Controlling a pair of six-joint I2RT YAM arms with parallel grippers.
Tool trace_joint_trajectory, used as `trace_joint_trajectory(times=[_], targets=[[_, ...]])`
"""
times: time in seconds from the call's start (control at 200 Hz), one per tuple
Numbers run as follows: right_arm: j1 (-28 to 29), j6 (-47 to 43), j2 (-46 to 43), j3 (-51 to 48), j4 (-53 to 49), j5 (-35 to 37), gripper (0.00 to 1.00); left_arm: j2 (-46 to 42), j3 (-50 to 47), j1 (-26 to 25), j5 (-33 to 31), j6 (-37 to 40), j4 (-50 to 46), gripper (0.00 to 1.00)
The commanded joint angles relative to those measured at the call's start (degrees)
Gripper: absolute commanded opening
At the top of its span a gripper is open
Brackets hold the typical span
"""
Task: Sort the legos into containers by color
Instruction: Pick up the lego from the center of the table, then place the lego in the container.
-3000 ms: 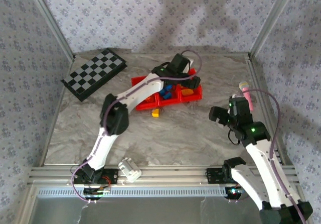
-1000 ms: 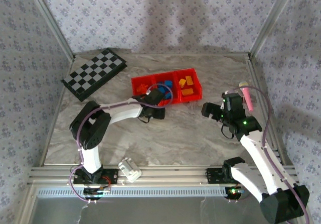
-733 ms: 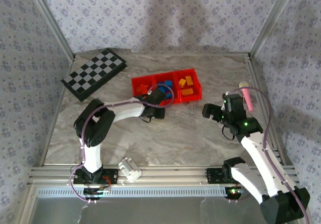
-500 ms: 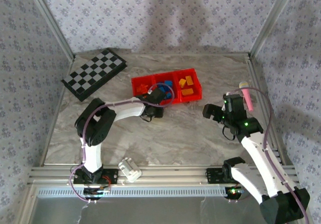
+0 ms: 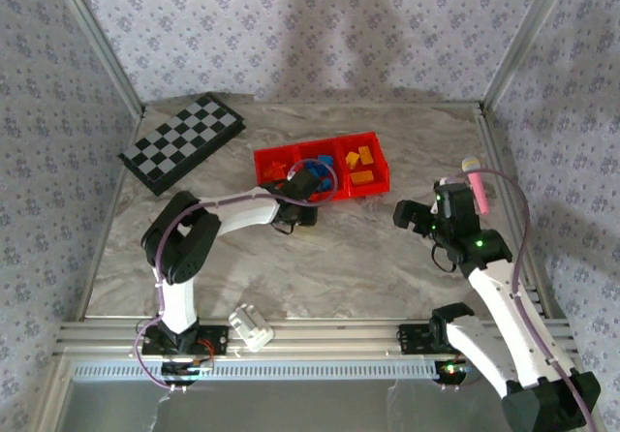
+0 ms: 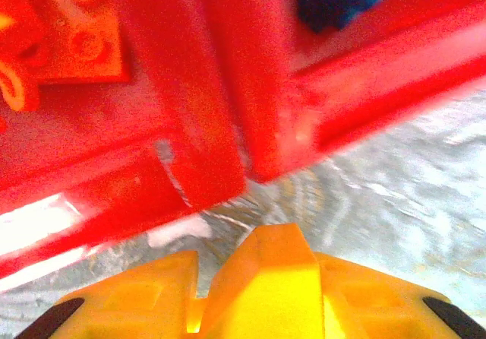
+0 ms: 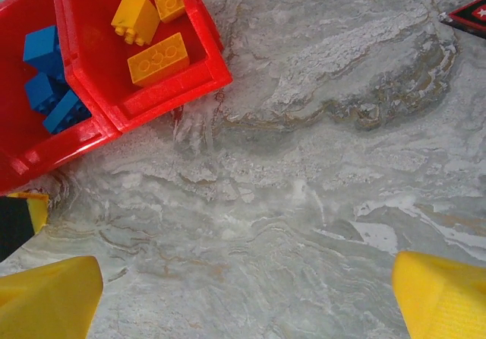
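At red tray (image 6: 190,126) front wall, left jaws closed on what is judged yellow lego (image 6: 262,278). Right jaws spread wide, empty, over tabletop (image 7: 319,172). Blue legos (image 7: 39,46) sorted in middle compartment, yellow bricks (image 7: 158,58) right, orange brick (image 6: 76,42) left. One drop into right compartment judged left.

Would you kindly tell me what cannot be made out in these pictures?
Left wrist view: blur and closeness hide the full shape of the yellow piece the left fingers hold.
Top view: the left arm covers part of the red tray; the legos are too small to count.
Right wrist view: the left edge cuts the tray off.
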Motion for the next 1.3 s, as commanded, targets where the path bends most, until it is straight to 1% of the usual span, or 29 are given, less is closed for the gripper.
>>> trace_joint_trajectory(times=[0.0, 0.11, 0.215, 0.34, 0.435, 0.49, 0.565, 0.65, 0.82, 0.955, 1.099, 1.294], targets=[[-0.7, -1.2, -1.4, -0.1, -1.8, 1.9, 1.0, -7.3, 1.1, -2.9, -2.7, 2.8, 0.5, 0.18], [-1.5, -1.6, -2.6, -0.5, -1.9, 3.0, 1.0, -11.1, 2.7, -4.7, -5.4, 4.3, -0.1, 0.17], [-2.5, -1.9, -3.1, -0.1, -2.3, 4.0, 1.0, -13.7, 3.6, -4.6, -6.2, 6.9, 2.3, 0.17], [-3.2, -1.5, -4.0, 0.5, -2.6, 4.3, 1.0, -12.2, 8.4, -3.1, -6.0, 12.0, 4.4, 0.17], [-3.4, -0.4, -5.9, -0.6, -2.6, 4.2, 1.0, -7.5, 15.2, -1.2, -3.9, 14.9, 3.4, 0.17], [-3.5, 0.0, -7.3, -1.4, -3.0, 4.4, 1.0, -4.5, 18.5, -0.2, -2.8, 16.4, 4.9, 0.17], [-3.8, 0.0, -8.8, -2.3, -3.8, 4.4, 1.0, -0.2, 22.5, 0.6, -0.4, 18.3, 6.8, 0.17], [-4.1, -0.4, -9.9, -2.5, -5.2, 4.4, 1.0, 5.0, 28.9, 1.1, 0.8, 19.8, 6.1, 0.17], [-5.0, -0.8, -11.9, -2.9, -6.7, 4.6, 1.0, 15.9, 43.9, 1.8, 4.1, 20.0, 1.9, 0.18], [-5.8, -1.2, -12.5, -2.9, -6.9, 4.3, 1.0, 23.9, 53.3, 1.8, 4.8, 19.8, 0.7, 0.18], [-6.3, -2.1, -12.6, -2.5, -7.9, 4.3, 1.0, 31.8, 64.5, 2.5, 5.9, 18.5, -4.4, 0.18], [-7.0, -2.4, -12.7, -2.5, -8.0, 4.2, 1.0, 41.1, 78.9, 3.4, 8.6, 15.3, -11.0, 0.26]])
